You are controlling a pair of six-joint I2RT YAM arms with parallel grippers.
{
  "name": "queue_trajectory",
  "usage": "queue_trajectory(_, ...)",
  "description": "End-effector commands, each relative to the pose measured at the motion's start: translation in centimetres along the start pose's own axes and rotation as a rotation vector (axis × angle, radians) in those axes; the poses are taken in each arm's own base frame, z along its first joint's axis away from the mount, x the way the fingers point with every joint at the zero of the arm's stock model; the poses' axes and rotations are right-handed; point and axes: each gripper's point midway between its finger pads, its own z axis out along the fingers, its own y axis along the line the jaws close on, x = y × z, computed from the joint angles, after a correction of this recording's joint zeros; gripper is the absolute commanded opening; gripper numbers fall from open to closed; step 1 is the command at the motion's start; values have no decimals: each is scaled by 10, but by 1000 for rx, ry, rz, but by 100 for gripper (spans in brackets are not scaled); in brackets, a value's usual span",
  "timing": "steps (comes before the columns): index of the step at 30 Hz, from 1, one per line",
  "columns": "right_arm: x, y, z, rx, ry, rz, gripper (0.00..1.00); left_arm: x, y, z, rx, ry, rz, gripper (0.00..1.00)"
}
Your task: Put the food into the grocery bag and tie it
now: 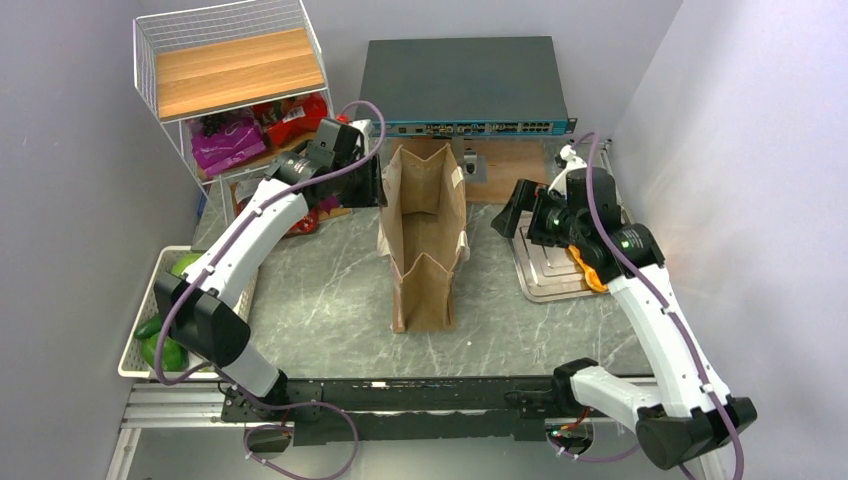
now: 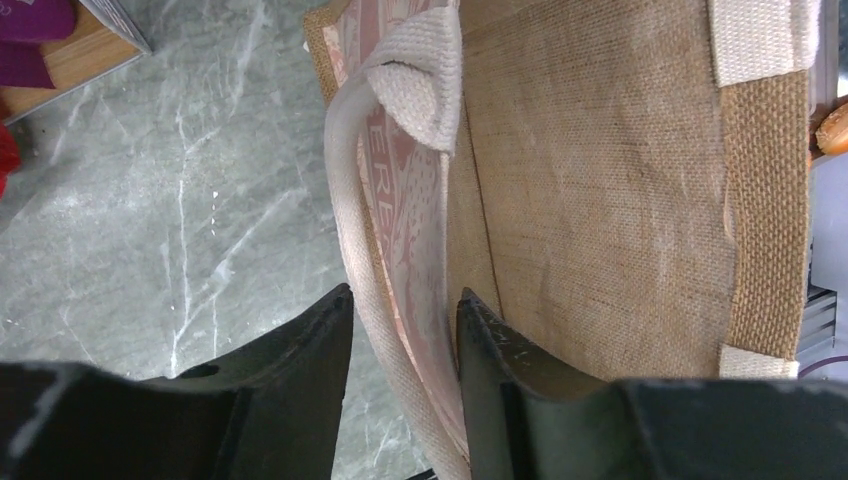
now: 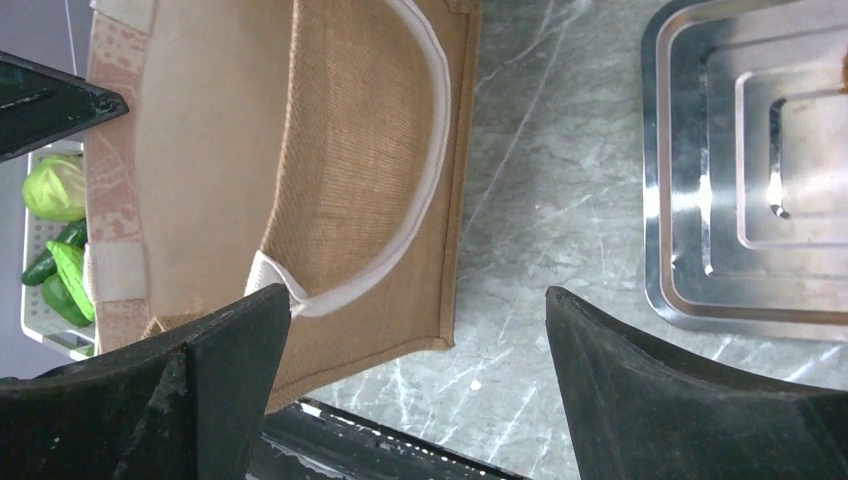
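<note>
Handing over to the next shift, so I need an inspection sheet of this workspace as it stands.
Surface: grey marbled tabletop, no spills seen.
Job's things: tan woven bag with cream handles stands open; red packets and purple packet on white wire rack; green vegetables in white slatted basket; orange piece on steel tray.
Clutter: grey network switch behind bag.
Pincers: left pincer straddles bag's rim, grip unclear; right pincer open, empty.
Cables: purple cables along both arms.
Surroundings: plain pale walls.

Print on the grocery bag (image 2: pixel 600 200)
Pinkish capitals (image 2: pixel 385 215) reading roughly "ERE" run sideways on its patterned side, about 11 o'clock of centre in the left wrist view, partly cut off by the cream handle (image 2: pixel 345 200); labels on the red snack packets (image 1: pixel 295 115) are illegible.
</note>
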Motion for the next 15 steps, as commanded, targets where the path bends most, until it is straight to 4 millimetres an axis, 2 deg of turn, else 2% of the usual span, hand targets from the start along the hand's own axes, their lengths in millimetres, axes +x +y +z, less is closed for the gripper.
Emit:
queue_trajectory(1, 2, -6, -15, 23, -57, 28, 100, -8, -8, -2, 12, -15, 7, 43)
queue_trajectory(5, 8, -10, -21, 38, -47, 11, 100, -9, -16, -1, 35, -23, 17, 40)
queue_trajectory(6, 8, -11, -23, 39, -44, 3, 100, -9, -17, -1, 35, -20, 20, 35)
queue_trajectory(11, 3, -4, -28, 29, -31, -5, 100, -3, -19, -9, 21, -19, 27, 0)
queue_trajectory(15, -2, 11, -30, -33, -28, 17, 100, -6, -15, -35, -91, -46, 67, 0)
